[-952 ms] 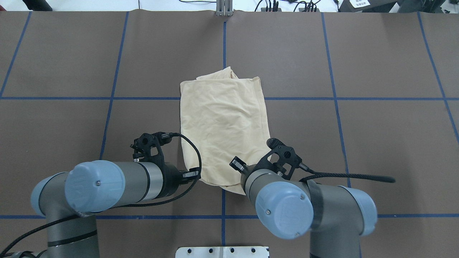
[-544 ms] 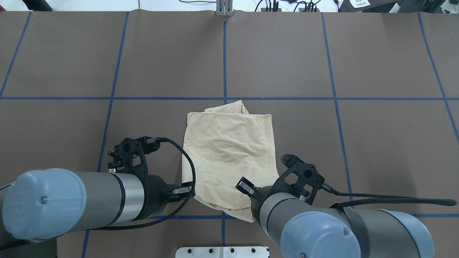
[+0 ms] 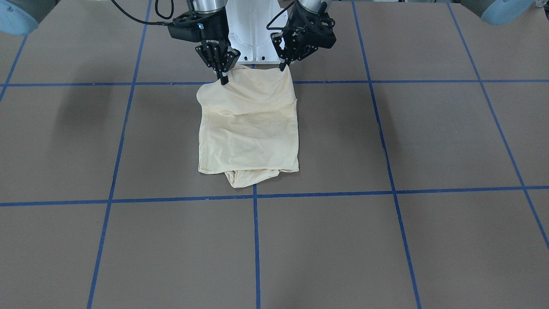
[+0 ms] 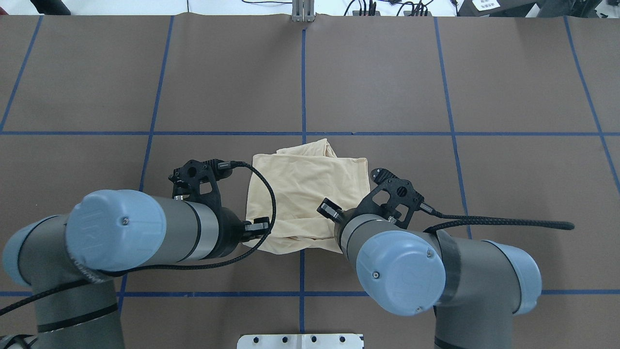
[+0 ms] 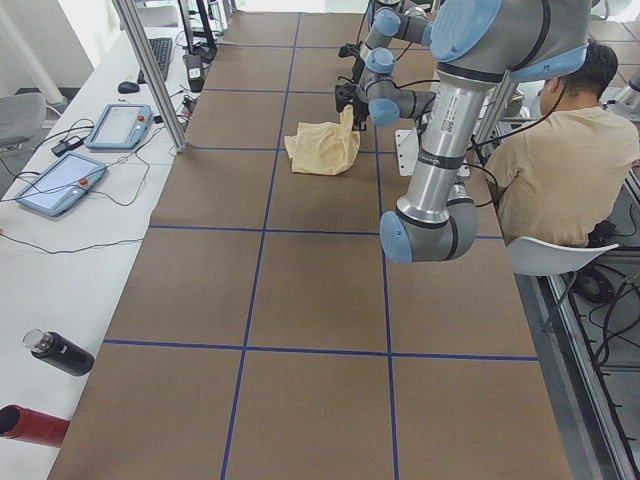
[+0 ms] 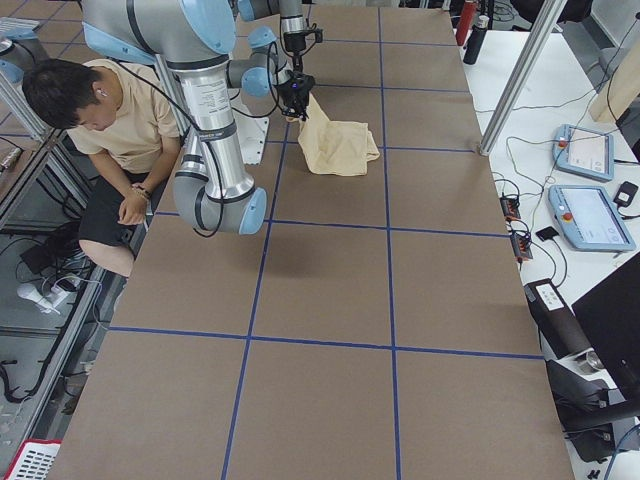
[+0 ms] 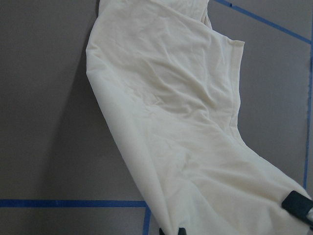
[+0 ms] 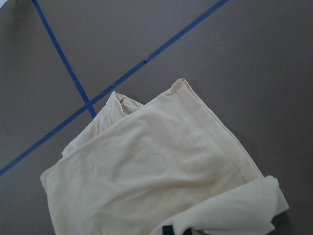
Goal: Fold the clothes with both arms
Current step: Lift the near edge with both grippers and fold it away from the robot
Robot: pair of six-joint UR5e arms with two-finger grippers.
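The cream-yellow T-shirt [image 3: 248,128] lies folded on the brown table, plain side up; its print and neck tag are hidden. It also shows in the overhead view [image 4: 305,194]. My left gripper [image 3: 283,66] and my right gripper [image 3: 223,79] are each shut on a corner of the shirt's edge nearest the robot's base. They hold that edge raised off the table, while the far part rests flat. The left wrist view shows the shirt [image 7: 171,122] hanging from the fingers, and the right wrist view shows it [image 8: 146,181] draped the same way.
The white pedestal base [image 3: 253,25] stands just behind the grippers. Blue tape lines [image 4: 302,82] cross the brown table. A seated person [image 5: 560,170] is beside the robot. Tablets [image 5: 60,185] and bottles [image 5: 60,352] lie on the side table.
Both arms first dragged the shirt toward the robot's base. They then lifted the held edge, so the shirt looks shorter in the overhead view.
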